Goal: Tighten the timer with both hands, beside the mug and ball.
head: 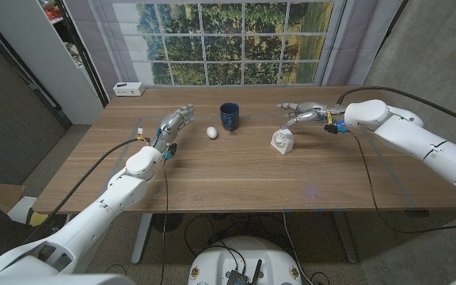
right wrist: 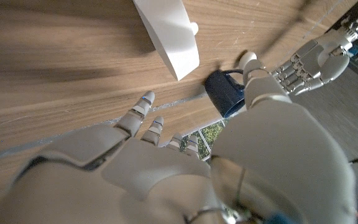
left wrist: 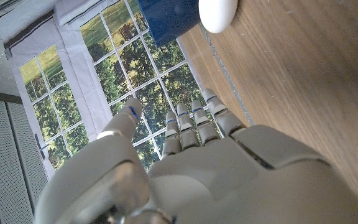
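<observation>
Head view: white timer (head: pixel 283 142), small wedge w/ round dial face, stands on the worktop (head: pixel 236 178) right of centre, about midway between the near and far edges. Right hand (head: pixel 305 114) hovers just behind it, fingers spread, holding nothing. Blue mug (head: pixel 229 115) and white ball (head: pixel 211 132) sit mid-worktop; left hand (head: pixel 174 124) near the ball, fingers apart, empty.

Left wrist view: fingers (left wrist: pixel 194 121) straight, slightly parted; ball (left wrist: pixel 217 14) touching or just beside the mug (left wrist: pixel 166 17), can't tell.

Right wrist view: timer (right wrist: pixel 169 34) shows plain white side, apart from fingers (right wrist: pixel 143 107).

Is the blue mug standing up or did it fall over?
Standing up. In the head view the blue mug sits on its base on the table, its open mouth facing up, beside the white ball.
</observation>
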You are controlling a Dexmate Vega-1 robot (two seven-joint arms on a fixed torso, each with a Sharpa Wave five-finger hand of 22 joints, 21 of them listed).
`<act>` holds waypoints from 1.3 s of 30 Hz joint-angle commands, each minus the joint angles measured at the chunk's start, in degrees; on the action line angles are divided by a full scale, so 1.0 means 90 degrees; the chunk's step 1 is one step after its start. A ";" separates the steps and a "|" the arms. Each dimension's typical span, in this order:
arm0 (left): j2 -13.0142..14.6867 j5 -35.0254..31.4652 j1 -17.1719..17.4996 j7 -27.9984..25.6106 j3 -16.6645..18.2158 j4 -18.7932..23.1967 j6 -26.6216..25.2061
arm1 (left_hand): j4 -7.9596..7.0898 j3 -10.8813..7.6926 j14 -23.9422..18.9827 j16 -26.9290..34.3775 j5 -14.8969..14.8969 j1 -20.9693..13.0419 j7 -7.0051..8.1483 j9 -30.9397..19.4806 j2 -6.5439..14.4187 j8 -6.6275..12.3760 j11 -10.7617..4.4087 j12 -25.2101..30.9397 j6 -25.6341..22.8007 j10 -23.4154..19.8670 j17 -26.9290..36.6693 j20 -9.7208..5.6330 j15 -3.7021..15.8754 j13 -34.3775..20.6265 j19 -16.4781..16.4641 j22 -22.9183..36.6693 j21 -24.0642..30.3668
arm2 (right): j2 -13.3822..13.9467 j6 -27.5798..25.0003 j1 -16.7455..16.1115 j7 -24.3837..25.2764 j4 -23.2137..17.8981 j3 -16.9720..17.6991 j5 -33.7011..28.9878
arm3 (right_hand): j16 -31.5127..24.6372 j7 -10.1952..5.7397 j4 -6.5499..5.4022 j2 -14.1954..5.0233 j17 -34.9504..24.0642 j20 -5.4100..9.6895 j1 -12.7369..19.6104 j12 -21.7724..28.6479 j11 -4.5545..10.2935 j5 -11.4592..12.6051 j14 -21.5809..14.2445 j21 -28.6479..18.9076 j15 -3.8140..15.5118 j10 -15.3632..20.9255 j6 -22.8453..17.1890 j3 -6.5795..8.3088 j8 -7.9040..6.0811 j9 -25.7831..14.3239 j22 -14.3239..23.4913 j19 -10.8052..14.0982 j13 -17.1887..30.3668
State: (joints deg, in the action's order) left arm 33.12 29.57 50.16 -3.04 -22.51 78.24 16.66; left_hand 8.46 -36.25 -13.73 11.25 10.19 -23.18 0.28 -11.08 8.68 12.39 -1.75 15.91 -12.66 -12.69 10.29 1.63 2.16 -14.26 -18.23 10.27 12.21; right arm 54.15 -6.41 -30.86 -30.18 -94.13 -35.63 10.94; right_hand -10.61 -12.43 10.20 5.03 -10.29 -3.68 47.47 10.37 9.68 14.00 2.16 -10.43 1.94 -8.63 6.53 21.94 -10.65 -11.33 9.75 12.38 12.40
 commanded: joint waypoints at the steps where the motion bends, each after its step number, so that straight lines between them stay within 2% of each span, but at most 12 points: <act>1: 0.0039 -0.0023 0.0075 0.0073 0.0007 -0.0006 0.0115 | 0.0006 0.0034 -0.0039 0.0031 0.0036 -0.0064 0.0025 -0.0019 -0.0008 0.0013 -0.0018 0.0034 -0.0070 -0.0077 0.0011 0.0025 0.0051 -0.0038 0.0034 0.0031 -0.0028 | 0.0130 -0.0349 0.0891 -0.1102 -0.0422 -0.0769 -0.1660 | 0.0023 -0.0023 -0.0046 -0.0045 -0.0033 -0.0011 0.0243 -0.0004 0.0033 0.0081 0.0182 -0.0012 0.0481 -0.0146 0.0135 0.0042 -0.0049 -0.0029 0.0016 -0.0086 0.0025; 8: 0.0079 -0.0031 0.0165 -0.0025 0.0039 0.0119 0.0056 | 0.0011 0.0057 -0.0045 0.0033 0.0036 -0.0081 0.0021 -0.0022 -0.0007 0.0009 -0.0021 0.0037 -0.0075 -0.0072 0.0014 0.0031 0.0055 -0.0056 0.0046 0.0032 -0.0031 | 0.0042 -0.0136 0.1196 -0.1688 -0.0492 -0.1070 -0.2445 | 0.0021 -0.0028 -0.0058 -0.0145 -0.0037 0.0004 0.0440 0.0000 0.0031 0.0109 0.0298 -0.0002 0.0406 -0.0273 0.0234 0.0084 -0.0065 -0.0033 0.0016 -0.0183 0.0022; 13: 0.0075 -0.0027 0.0167 0.0011 0.0033 0.0108 0.0087 | 0.0015 0.0081 -0.0043 0.0031 0.0037 -0.0097 0.0019 -0.0025 -0.0007 0.0008 -0.0022 0.0043 -0.0089 -0.0078 0.0016 0.0032 0.0053 -0.0073 0.0061 0.0033 -0.0035 | -0.0023 0.0062 0.1287 -0.1907 -0.0480 -0.1182 -0.2903 | 0.0005 -0.0036 -0.0064 -0.0287 -0.0045 0.0029 0.0662 0.0022 0.0046 0.0106 0.0386 -0.0005 0.0482 -0.0358 0.0361 0.0144 -0.0070 -0.0041 0.0018 -0.0263 0.0018; 15: 0.0080 -0.0048 0.0180 -0.0060 0.0039 0.0152 0.0037 | 0.0015 0.0090 -0.0037 0.0029 0.0037 -0.0103 0.0021 -0.0026 -0.0006 0.0007 -0.0017 0.0046 -0.0091 -0.0082 0.0017 0.0035 0.0057 -0.0079 0.0066 0.0034 -0.0037 | -0.0035 0.0107 0.1275 -0.1933 -0.0481 -0.1172 -0.3013 | -0.0011 -0.0032 -0.0071 -0.0368 -0.0049 0.0136 0.0764 0.0043 0.0063 0.0095 0.0400 -0.0006 0.0519 -0.0353 0.0378 0.0174 -0.0087 -0.0044 0.0018 -0.0302 0.0016; 17: 0.0097 -0.0053 0.0207 -0.0096 0.0051 0.0197 0.0012 | 0.0015 0.0099 -0.0041 0.0031 0.0037 -0.0107 0.0018 -0.0027 -0.0005 0.0009 -0.0025 0.0049 -0.0100 -0.0085 0.0018 0.0036 0.0058 -0.0085 0.0069 0.0034 -0.0037 | -0.0040 0.0147 0.1246 -0.1904 -0.0471 -0.1156 -0.3135 | -0.0042 -0.0031 -0.0073 -0.0448 -0.0050 0.0175 0.0886 0.0095 0.0094 0.0064 0.0364 -0.0026 0.0570 -0.0257 0.0360 0.0201 -0.0120 -0.0048 0.0017 -0.0292 0.0013; 30: 0.0129 -0.0038 0.0261 -0.0070 0.0079 0.0224 0.0052 | 0.0014 0.0151 -0.0050 0.0034 0.0037 -0.0135 0.0021 -0.0032 -0.0002 0.0003 -0.0020 0.0060 -0.0117 -0.0094 0.0022 0.0038 0.0072 -0.0120 0.0079 0.0036 -0.0036 | -0.0178 0.0248 0.1201 -0.2064 -0.0283 -0.1136 -0.3513 | -0.0121 -0.0046 -0.0094 -0.0703 -0.0067 0.0351 0.1236 0.0199 0.0187 -0.0076 0.0251 -0.0083 0.0779 0.0005 0.0281 0.0249 -0.0196 -0.0079 0.0026 -0.0202 0.0016; 39: 0.0135 -0.0040 0.0314 -0.0173 0.0102 0.0291 -0.0018 | -0.0002 0.0181 -0.0045 0.0032 0.0036 -0.0133 0.0014 -0.0035 0.0002 0.0005 -0.0029 0.0072 -0.0140 -0.0115 0.0027 0.0047 0.0063 -0.0141 0.0085 0.0037 -0.0035 | -0.0282 0.0425 0.1205 -0.2101 -0.0097 -0.1150 -0.3636 | -0.0180 -0.0030 -0.0101 -0.0841 -0.0088 0.0419 0.1444 0.0280 0.0250 -0.0200 0.0128 -0.0104 0.0911 0.0290 -0.0036 0.0236 -0.0320 -0.0084 0.0030 -0.0147 0.0034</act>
State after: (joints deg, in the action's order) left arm 34.23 29.20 52.50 -4.01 -21.84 80.42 16.80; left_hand 8.62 -34.85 -13.72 11.25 10.19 -23.71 0.40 -11.07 8.75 12.39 -2.16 16.13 -13.40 -13.10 10.27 2.04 2.15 -15.32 -17.82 10.55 12.21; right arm 52.52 -4.12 -20.03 -48.34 -96.57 -45.83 -19.75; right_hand -11.88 -12.55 9.30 -2.47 -10.82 -0.49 59.76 12.53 11.76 12.61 3.46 -11.04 2.05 -6.71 6.83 23.80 -13.12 -11.87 9.74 10.85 12.39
